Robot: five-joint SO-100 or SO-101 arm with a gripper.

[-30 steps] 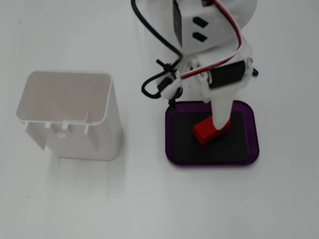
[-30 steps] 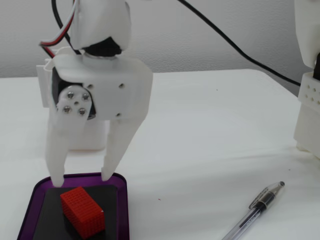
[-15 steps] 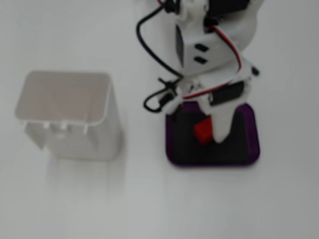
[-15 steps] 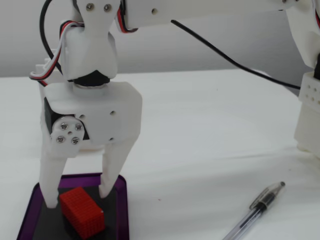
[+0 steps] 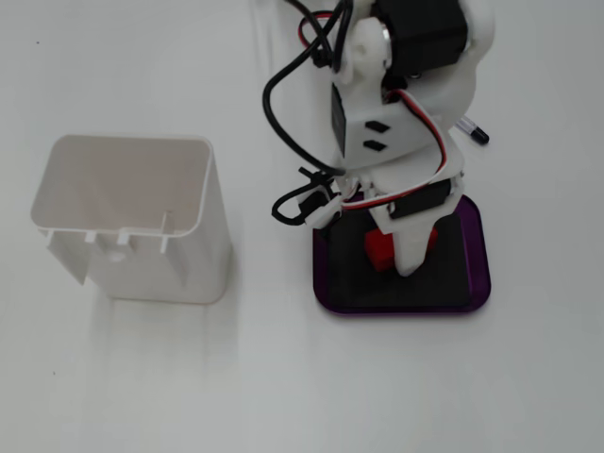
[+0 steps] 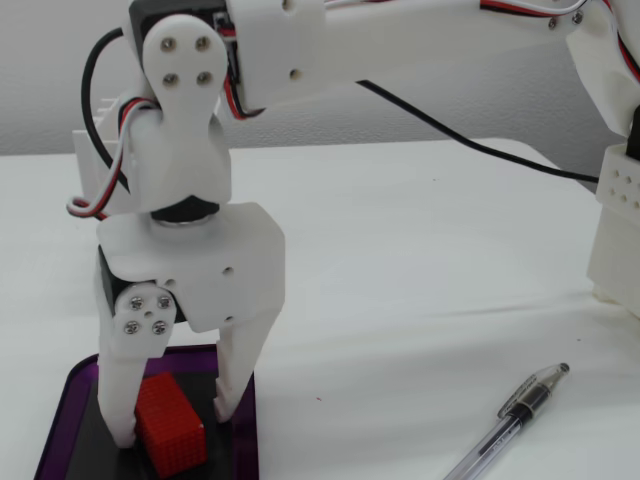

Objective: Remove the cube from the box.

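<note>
Red cube [image 6: 168,437] — inside purple box [image 6: 52,430] — now straddled by lowered claw [image 6: 175,428] (spread, ungripped).

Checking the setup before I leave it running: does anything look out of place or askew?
Nothing is spilled or damaged. The cube sits skewed in the box, between the open gripper fingers. A pen lies loose on the table.

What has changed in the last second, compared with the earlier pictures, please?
The gripper has come down into the box, and its open fingers now straddle the cube, one on each side, not yet shut. The cube, the box, the white container and the pen stayed where they were.
</note>
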